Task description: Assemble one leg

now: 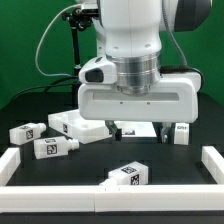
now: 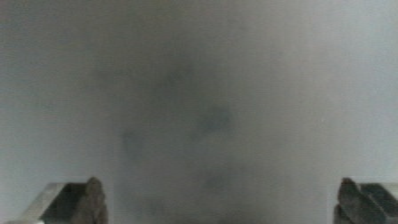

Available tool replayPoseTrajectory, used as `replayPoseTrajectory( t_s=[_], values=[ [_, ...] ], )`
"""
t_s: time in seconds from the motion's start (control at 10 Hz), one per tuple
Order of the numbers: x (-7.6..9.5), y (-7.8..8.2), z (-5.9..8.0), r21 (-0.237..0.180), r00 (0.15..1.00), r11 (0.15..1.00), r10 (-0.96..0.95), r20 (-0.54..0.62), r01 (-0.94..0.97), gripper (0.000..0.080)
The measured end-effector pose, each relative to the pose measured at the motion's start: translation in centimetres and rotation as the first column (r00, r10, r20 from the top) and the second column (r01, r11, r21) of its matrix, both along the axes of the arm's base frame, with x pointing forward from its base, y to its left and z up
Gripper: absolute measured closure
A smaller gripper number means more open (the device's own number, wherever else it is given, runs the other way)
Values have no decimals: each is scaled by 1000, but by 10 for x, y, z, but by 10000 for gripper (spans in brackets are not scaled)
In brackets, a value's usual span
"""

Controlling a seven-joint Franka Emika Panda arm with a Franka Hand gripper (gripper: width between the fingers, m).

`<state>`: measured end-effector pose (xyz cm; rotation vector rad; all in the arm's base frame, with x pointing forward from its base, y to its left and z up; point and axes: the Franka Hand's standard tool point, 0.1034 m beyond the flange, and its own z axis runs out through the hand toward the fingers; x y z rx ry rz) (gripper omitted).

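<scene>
White arm (image 1: 135,40) filled most of the exterior view, wrist pointing straight down over the black table (image 1: 170,165). Flat white panel (image 1: 75,124) lay on the table, showing just beside the pincer (image 1: 140,130) on the exterior view's left; its far part was hidden behind the pincer's body. Low white rail (image 1: 110,196) ran across the table on the camera side of the pincer, well apart from it, with a short return at each end. Four legs noted, all alike: small white blocks with black-and-white tags, all lying loose, none held. Closest leg (image 1: 180,132) sat just beside the pincer on the exterior view's right; could not tell whether it touched. Front leg (image 1: 128,174) lay between pincer and rail. Middle leg (image 1: 55,148) lay to the exterior view's left of the pincer, on the camera side of the panel's near corner. Outer leg (image 1: 25,131) lay farther out on that side, well apart from the pincer. Pincer hung low over the table. In the wrist view its fingertips (image 2: 75,200) stood wide apart at opposite edges, with nothing between them. Only a blurred grey surface showed beyond, too soft to name.
</scene>
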<state>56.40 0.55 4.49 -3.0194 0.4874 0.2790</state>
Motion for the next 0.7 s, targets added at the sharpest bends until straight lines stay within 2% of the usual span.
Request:
replayPoseTrajectory(
  t_s=[0.1, 0.2, 0.3, 0.7],
  values=[
    [20, -8, -3, -1, 1000, 1000, -23, 14, 23, 151],
    [30, -14, -5, 13, 999, 1000, 26, 34, -26, 151],
    [30, -21, -7, 30, 998, 998, 46, 43, -47, 151],
    [30, -17, -8, 26, 999, 999, 27, 38, -28, 151]
  ],
)
